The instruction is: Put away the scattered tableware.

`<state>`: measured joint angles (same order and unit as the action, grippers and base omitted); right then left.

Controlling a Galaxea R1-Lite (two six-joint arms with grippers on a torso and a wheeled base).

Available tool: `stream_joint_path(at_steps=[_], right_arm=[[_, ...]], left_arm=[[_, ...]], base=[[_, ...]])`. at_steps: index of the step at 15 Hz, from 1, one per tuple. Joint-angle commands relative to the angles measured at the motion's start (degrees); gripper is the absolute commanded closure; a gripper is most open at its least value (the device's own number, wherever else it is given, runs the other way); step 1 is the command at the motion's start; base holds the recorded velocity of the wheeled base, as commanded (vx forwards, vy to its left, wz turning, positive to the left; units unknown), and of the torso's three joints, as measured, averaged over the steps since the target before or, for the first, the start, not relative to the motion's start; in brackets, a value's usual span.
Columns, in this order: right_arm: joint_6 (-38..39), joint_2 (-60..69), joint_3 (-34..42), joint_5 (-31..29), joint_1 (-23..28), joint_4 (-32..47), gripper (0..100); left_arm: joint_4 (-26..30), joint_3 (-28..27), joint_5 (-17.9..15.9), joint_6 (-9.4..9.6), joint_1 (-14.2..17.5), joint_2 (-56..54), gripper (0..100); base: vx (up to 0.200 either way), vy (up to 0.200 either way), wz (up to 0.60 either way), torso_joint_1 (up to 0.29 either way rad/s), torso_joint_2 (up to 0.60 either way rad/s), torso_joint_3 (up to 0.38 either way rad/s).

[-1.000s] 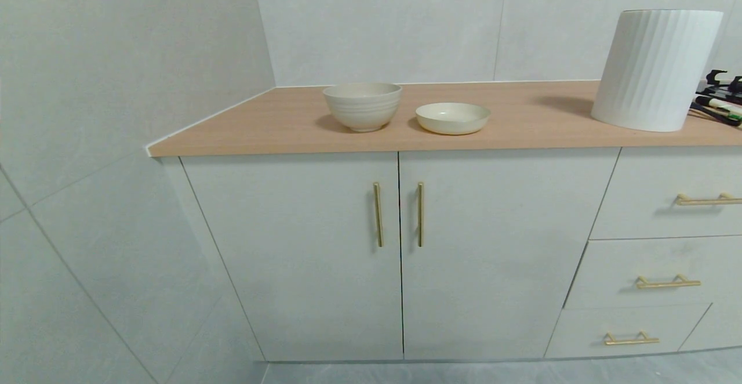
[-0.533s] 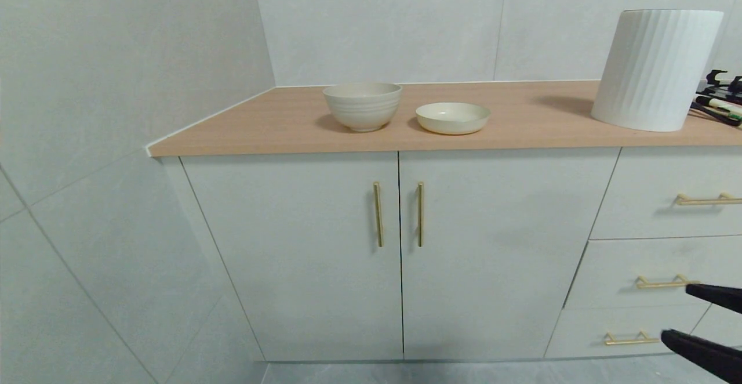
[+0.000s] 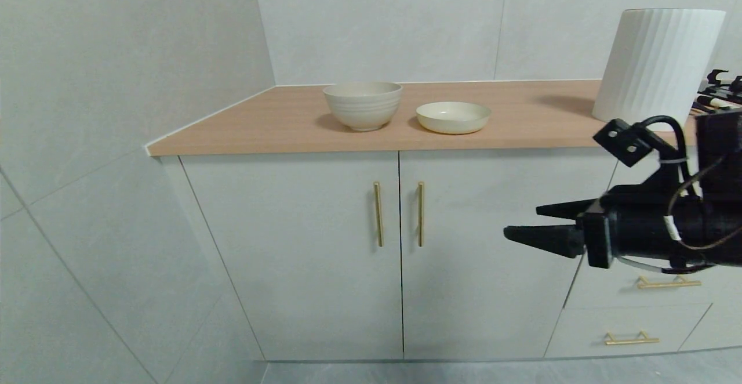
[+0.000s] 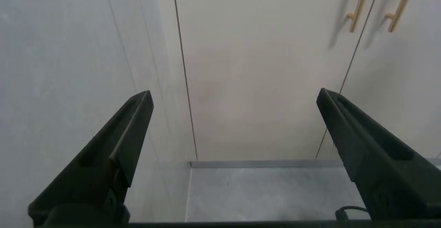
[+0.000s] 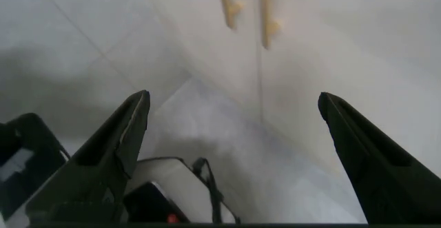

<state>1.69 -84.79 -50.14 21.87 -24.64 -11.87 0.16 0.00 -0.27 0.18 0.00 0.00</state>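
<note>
The right gripper (image 3: 522, 221), standing open with nothing in it, is at the middle right of the frame, while the bowl (image 3: 362, 105) and the shallow dish (image 3: 453, 118) stand on the counter (image 3: 261, 129) toward the upper left from it, the dish nearer.

I count: counter (image 3: 261, 129), 1. Bowl (image 3: 362, 104), 1. Dish (image 3: 453, 117), 1. Ribbed jar (image 3: 661, 65), 1. Doors, 2: left door (image 3: 290, 256), right door (image 3: 487, 303). Door handles, 2: left handle (image 3: 378, 214), right handle (image 3: 421, 214). Drawer handles in sight, 2: upper pull (image 3: 678, 283), lower pull (image 3: 630, 339). My grippers, 2: left gripper (image 4: 234, 97), right gripper (image 3: 523, 221).
</note>
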Motion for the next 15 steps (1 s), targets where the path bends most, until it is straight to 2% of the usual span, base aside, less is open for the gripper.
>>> stream_joint_path(at_steps=[1,4,10,15], right_arm=[[1.65,-13.39,-9.71,-0.07,-2.87,-0.17,0],[6.92,-19.80,-14.72,-0.34,-6.65,-0.34,0],[9.47,-27.98,-16.74,-0.34,-7.27,-5.00,0],[12.54,-35.36,-17.01,-2.89,-7.18,-20.21,0]], left_arm=[[0.02,0.00,-0.08,-0.01,0.00,0.00,0],[0.02,0.00,0.00,-0.01,0.00,0.00,0],[0.02,0.00,0.00,-0.01,0.00,0.00,0],[0.02,0.00,0.00,-0.01,0.00,0.00,0]], base=[[0.000,0.000,0.00,0.000,0.00,0.000],[0.000,0.000,0.00,0.000,0.00,0.000],[0.000,0.000,0.00,0.000,0.00,0.000],[0.000,0.000,0.00,0.000,0.00,0.000]])
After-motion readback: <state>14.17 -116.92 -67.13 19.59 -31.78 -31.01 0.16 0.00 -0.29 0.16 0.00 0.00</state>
